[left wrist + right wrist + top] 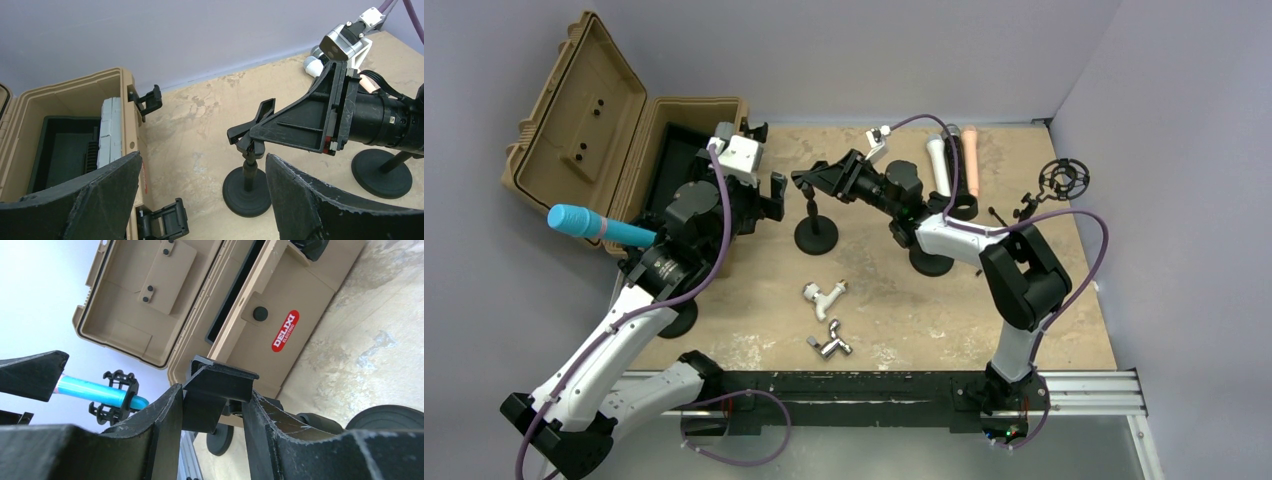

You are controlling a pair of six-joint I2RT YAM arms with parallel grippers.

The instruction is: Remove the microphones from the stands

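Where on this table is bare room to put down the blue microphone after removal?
Two patches are free: the table in front, between the two small fittings and the right arm's base, and the back strip between the case and the white microphone. Crowded: the middle, with the left pincer, right pincer and small stand.

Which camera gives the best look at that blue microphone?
The top external view: the blue microphone shows nearly its full length, poking out beside the tan case. The right wrist view catches only part of its blue body, held in a black clip. The left wrist view misses it entirely.
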